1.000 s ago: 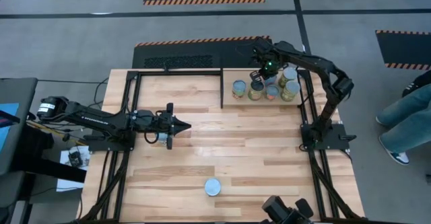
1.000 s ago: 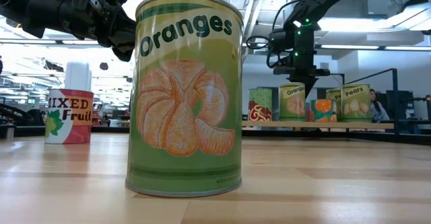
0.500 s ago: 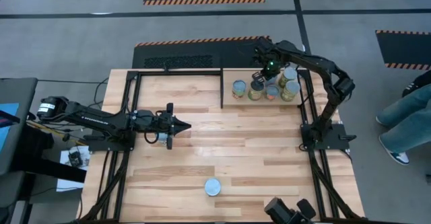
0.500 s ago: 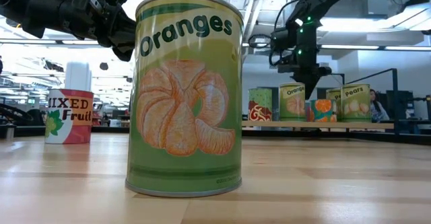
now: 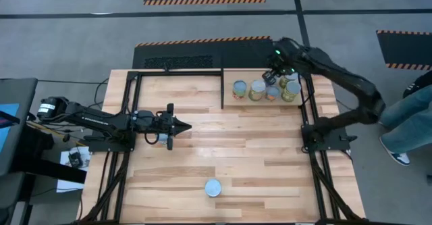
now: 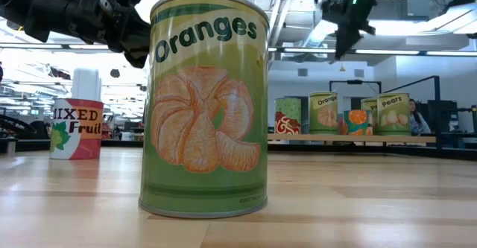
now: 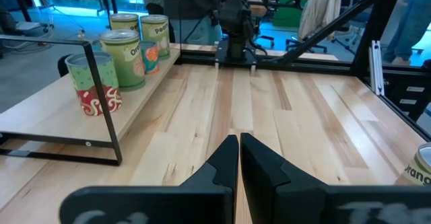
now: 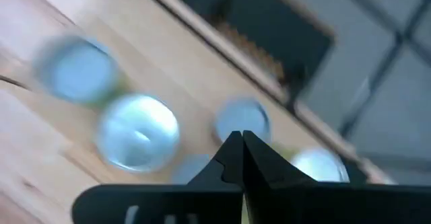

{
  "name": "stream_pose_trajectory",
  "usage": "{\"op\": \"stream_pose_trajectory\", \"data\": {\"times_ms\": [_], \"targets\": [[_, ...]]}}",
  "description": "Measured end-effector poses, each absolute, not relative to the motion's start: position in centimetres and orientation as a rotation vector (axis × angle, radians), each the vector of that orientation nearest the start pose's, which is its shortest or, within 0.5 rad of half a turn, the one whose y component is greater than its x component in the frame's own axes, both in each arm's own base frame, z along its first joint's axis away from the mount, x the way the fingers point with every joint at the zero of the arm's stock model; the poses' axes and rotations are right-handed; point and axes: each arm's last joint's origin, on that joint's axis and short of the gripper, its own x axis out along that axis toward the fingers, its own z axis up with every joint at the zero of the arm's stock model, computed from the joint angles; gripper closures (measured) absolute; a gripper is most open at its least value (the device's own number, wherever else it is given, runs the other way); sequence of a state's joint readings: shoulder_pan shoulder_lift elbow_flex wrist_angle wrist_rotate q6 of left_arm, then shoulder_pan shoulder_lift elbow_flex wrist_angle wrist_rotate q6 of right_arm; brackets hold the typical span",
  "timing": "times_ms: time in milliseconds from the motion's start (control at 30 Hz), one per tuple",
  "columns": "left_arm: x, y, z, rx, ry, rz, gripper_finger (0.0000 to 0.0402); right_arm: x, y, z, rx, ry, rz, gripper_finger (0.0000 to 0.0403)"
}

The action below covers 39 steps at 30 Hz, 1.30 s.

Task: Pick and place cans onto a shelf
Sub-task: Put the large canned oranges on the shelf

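Tabletop [image 6: 358, 203]: "Oranges" can [image 6: 204, 103] front, "Mixed Fruit" can [image 6: 76, 129] behind.

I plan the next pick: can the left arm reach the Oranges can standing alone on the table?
Probably yes. The left gripper is shut over bare planks, and nothing stands between it and the Oranges can nearer the front edge. It would need to open first.

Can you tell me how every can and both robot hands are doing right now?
Oranges can: upright, alone on the tabletop, not held.
Mixed Fruit can: upright, away from the shelf.
Cans on the shelf: upright, grouped close together.
Shelf: holding cans along most of its length.
Left end effector: shut, empty, over the tabletop.
Right end effector: shut, empty, raised above the shelf cans.
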State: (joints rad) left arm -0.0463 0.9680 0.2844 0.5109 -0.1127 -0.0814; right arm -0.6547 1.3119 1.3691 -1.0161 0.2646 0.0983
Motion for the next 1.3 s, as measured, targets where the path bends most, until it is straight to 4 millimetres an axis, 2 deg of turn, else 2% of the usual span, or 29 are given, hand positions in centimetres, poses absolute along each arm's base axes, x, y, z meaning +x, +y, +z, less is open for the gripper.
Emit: {"op": "stream_pose_trajectory", "data": {"times_ms": [100, 400, 567, 700, 900, 1167, 1300], "targets": [[19.3, -0.6, 19.6, -0.067, 0.174, 0.073, 0.0395, 18.9, -12.8, 35.3, 0.187, 0.773, -0.808, 0.0393], [19.3, -0.6, 19.6, -0.063, 0.174, 0.074, 0.0395, 18.5, -3.5, 31.8, 0.060, 0.425, -0.413, 0.0386], [19.3, -0.5, 19.7, -0.062, 0.158, 0.080, 0.0395, 19.8, 1.1, 31.3, 0.020, 0.351, -0.187, 0.0383], [19.3, -0.5, 19.7, -0.062, 0.156, 0.080, 0.0395, 21.8, 4.3, 30.6, -0.032, 0.324, -0.088, 0.0368], [19.3, -0.5, 19.6, -0.062, 0.170, 0.081, 0.0395, 24.6, 7.8, 29.0, -0.086, 0.369, 0.017, 0.0322], [19.3, -0.5, 19.6, -0.057, 0.176, 0.081, 0.0395, 28.9, 11.1, 26.9, -0.122, 0.474, 0.072, 0.0244], [19.3, -0.5, 19.6, -0.057, 0.176, 0.081, 0.0395, 30.8, 12.6, 26.0, -0.125, 0.524, 0.174, 0.0209]]}}
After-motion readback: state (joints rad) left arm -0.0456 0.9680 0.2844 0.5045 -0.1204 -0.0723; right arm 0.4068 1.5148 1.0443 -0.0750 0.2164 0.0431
